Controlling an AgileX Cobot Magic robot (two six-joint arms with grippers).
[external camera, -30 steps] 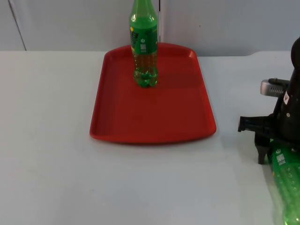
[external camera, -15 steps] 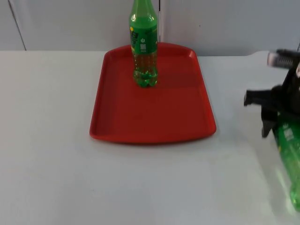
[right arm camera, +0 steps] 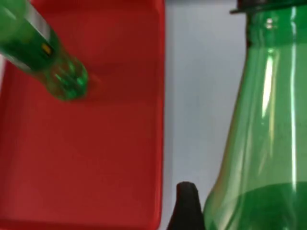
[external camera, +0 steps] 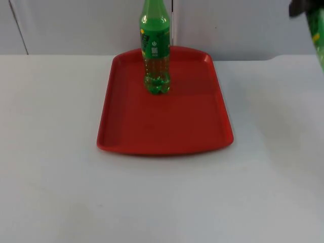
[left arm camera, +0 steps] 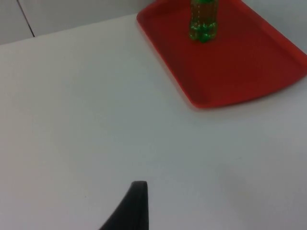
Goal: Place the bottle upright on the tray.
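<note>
A red tray (external camera: pixel 167 126) lies at the middle back of the table. One green bottle (external camera: pixel 155 48) with a green label stands upright on its far end. A second green bottle (external camera: pixel 319 38) hangs in the air at the far right, off the table, with my right gripper (external camera: pixel 299 7) shut on it. In the right wrist view this held bottle (right arm camera: pixel 261 134) looms close beside a black fingertip (right arm camera: pixel 187 206), with the tray (right arm camera: pixel 105 143) and the standing bottle (right arm camera: pixel 48 52) beyond it. My left gripper (left arm camera: pixel 136 208) waits over the bare table short of the tray (left arm camera: pixel 240 57).
The white table (external camera: pixel 61 177) spreads wide to the left, front and right of the tray. A grey partition wall (external camera: pixel 76 25) closes off the back, right behind the tray's far rim.
My right gripper has lifted the second bottle off the table at the front right and carried it up and toward the back. The tray and the standing bottle have not moved.
</note>
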